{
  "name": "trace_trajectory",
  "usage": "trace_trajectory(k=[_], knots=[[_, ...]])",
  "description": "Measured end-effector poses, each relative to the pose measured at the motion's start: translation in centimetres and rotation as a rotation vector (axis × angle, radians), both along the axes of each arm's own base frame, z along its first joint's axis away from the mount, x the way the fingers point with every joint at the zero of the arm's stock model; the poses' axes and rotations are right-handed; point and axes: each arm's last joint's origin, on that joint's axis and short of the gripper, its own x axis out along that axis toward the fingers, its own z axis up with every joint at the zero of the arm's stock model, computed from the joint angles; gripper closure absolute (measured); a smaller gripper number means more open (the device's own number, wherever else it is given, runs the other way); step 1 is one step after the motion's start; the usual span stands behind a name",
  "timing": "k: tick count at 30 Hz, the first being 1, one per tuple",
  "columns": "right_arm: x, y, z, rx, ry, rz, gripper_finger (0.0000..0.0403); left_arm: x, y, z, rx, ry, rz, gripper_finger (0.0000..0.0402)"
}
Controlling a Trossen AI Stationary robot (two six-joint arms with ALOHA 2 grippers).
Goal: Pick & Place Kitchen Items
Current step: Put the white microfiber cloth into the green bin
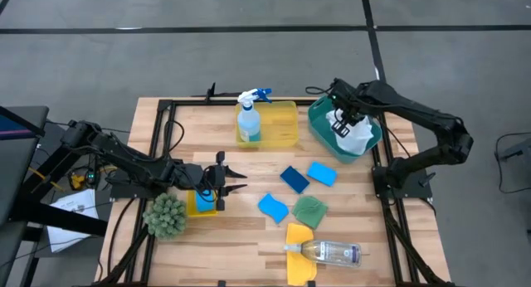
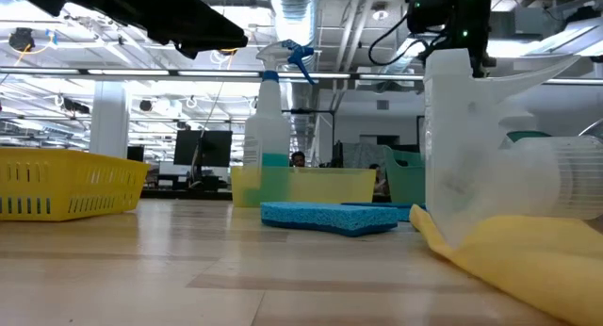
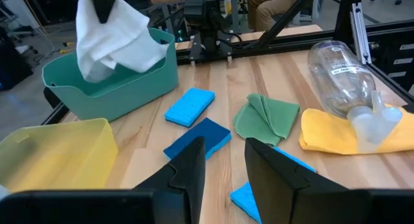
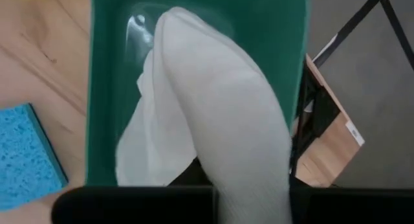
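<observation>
Right now the right gripper's fingers point(image 1: 339, 121) are pinched shut on the white cloth point(image 4: 213, 114), which hangs from them into the teal bin point(image 1: 319, 119) directly below. The left gripper's fingers point(image 3: 220, 160) stand narrowly parted and empty, well above the table point(image 1: 249, 237). Ahead of them lie blue sponges point(image 3: 190, 106), a green cloth point(image 3: 265, 116), and a clear bottle point(image 3: 339, 68) on a yellow cloth point(image 3: 323, 134) (all still to move). The spray bottle point(image 1: 248, 117) stands in a yellow tray point(image 1: 286, 125); nothing blocks the sponges.
</observation>
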Motion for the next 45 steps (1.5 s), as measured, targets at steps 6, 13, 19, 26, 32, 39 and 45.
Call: trace_trajectory(k=[6,13,19,26,32,39,45], knots=[[-0.2,-0.6,-1.5,0.002,-0.004,-0.018,0.0397,0.0,0.0,0.0,-0.001,0.003,0.0,0.0298],[-0.3,-1.0,-3.6,0.017,-0.015,-0.028,0.0397,0.0,0.0,-0.1,0.0,0.012,0.001,0.0298],[-0.3,-0.9,-5.3,0.05,-0.034,-0.021,0.0397,-0.1,0.0,-0.2,0.004,0.023,0.001,0.0298],[-0.7,-1.1,-6.8,0.063,-0.037,-0.037,0.0397,-0.1,0.0,-0.2,0.003,0.024,0.001,0.0298],[-1.1,-1.3,-8.5,0.099,-0.074,-0.05,0.0397,-0.1,0.0,-0.2,0.003,0.024,0.001,0.0298],[-1.5,-1.3,-9.9,0.125,-0.091,-0.054,0.0397,-0.1,0.0,-0.2,0.003,0.024,0.001,0.0298],[-1.9,-1.4,-11.3,0.145,-0.099,-0.056,0.0397,-0.1,0.0,-0.2,0.003,0.023,0.001,0.0298]])
